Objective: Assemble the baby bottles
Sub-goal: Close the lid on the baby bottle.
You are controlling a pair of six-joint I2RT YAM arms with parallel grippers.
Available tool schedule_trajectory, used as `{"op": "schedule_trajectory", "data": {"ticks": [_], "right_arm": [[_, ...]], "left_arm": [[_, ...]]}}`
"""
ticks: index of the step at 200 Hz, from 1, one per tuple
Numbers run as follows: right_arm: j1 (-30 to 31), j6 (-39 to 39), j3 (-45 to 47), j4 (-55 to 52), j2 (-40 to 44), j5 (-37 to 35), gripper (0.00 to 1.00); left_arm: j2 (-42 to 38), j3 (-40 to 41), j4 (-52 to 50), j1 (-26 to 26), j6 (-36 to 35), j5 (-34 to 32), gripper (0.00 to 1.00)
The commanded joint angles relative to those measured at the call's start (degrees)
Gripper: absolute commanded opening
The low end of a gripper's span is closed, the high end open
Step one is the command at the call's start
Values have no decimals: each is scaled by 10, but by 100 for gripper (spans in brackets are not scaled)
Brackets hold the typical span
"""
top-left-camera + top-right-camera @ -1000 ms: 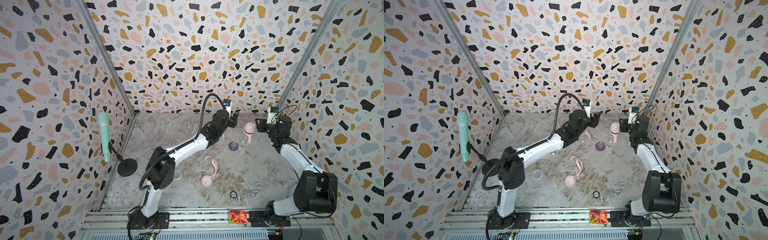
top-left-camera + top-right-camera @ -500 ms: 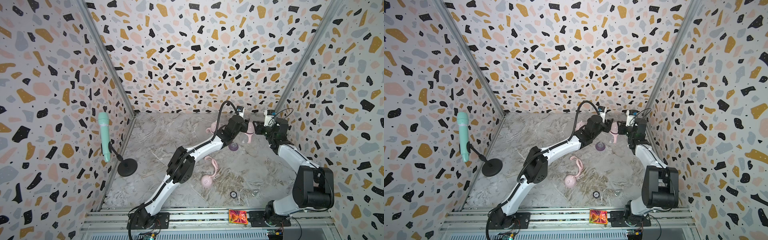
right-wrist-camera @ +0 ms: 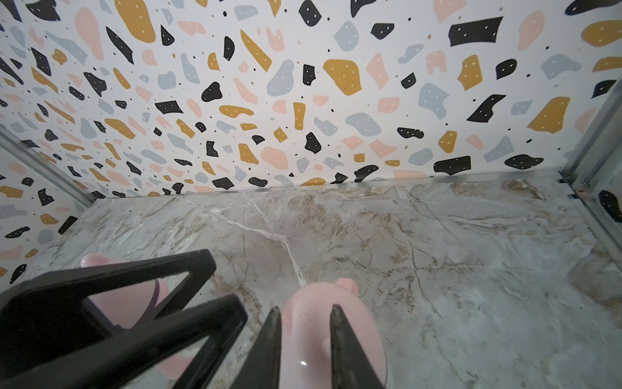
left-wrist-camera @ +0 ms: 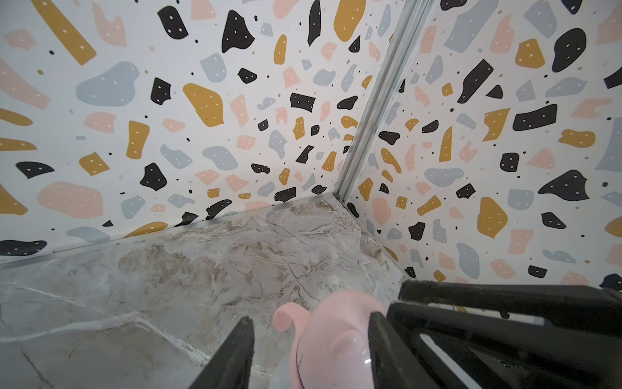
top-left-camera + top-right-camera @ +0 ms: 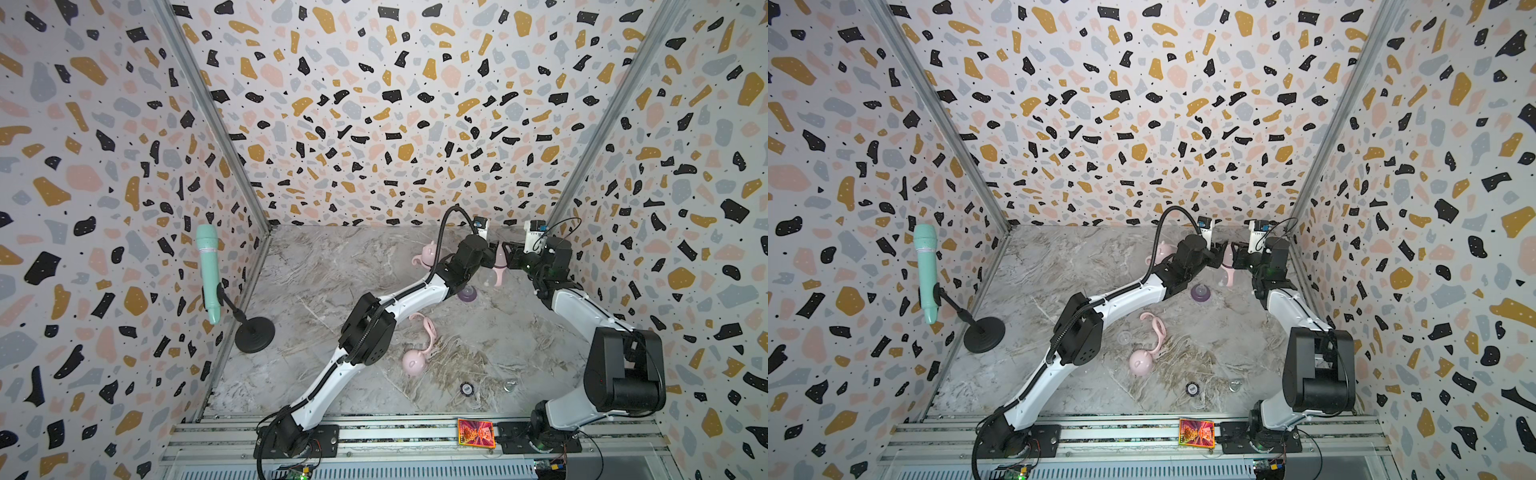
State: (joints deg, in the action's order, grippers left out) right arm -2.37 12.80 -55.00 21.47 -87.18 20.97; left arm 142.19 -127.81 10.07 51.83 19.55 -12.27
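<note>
Pink bottle (image 5: 500, 266) stands just past the purple collar (image 5: 467, 294) in both top views, left gripper (image 5: 494, 253) and right gripper (image 5: 508, 254) meeting on it. Left wrist: jaws flank its cap (image 4: 333, 340), grip unclear. Right wrist: jaws pinch the cap (image 3: 356, 323).

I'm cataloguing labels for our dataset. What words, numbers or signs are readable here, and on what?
No text can be read.
black disc on the table: pale mark, too small to read.
red-orange card on the front rail: a pattern, no legible words.
</note>
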Motion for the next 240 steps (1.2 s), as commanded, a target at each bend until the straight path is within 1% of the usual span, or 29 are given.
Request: {"op": "schedule_trajectory", "data": {"ticks": [1, 37, 42, 70, 138, 169, 203, 240], "right_arm": [[2, -6, -8, 14, -9, -11, 26], [3, -7, -10, 17, -21, -10, 24], [2, -7, -11, 18, -22, -9, 24], [3, -8, -9, 21, -28, -6, 23], [6, -14, 3, 7, -17, -7, 22], [7, -25, 0, -13, -21, -17, 24], [15, -54, -21, -66, -33, -33, 26], [16, -64, -39, -113, -33, -20, 26]], "left_arm": [[14, -38, 39, 3, 7, 11, 54], [27, -48, 39, 2, 11, 12, 54], [28, -49, 58, 2, 11, 11, 54], [41, -59, 60, 2, 13, 8, 54], [53, -62, 68, 2, 19, 22, 54], [58, -63, 71, 2, 20, 31, 53], [62, -65, 71, 2, 16, 32, 53], [62, -64, 67, 2, 9, 32, 53]]}}
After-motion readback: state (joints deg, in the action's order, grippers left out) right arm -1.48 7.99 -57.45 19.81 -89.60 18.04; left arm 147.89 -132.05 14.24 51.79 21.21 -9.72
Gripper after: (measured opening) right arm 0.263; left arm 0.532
